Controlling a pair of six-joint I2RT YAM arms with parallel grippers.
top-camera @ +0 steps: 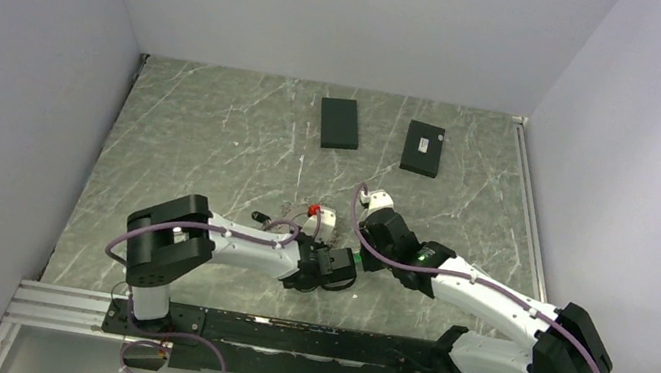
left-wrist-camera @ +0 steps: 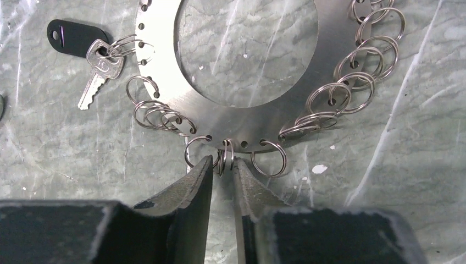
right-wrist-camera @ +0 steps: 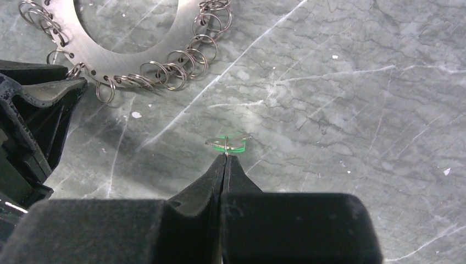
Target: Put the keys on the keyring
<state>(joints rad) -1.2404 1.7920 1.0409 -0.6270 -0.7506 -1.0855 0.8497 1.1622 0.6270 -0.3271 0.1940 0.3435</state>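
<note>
Work looks barely begun: one silver key (left-wrist-camera: 101, 74) hangs on the round grey metal keyring (left-wrist-camera: 329, 60), left gripper (left-wrist-camera: 222, 165) pinching one small split ring (left-wrist-camera: 225, 151), right gripper (right-wrist-camera: 225, 159) clamped on a green piece (right-wrist-camera: 226, 144).

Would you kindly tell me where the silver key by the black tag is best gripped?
I'd grip the silver key on its toothed blade, jaws coming from above across its width. The blade lies flat and free, angled away from the keyring; the head is crowded by its split ring and the black tag.
</note>
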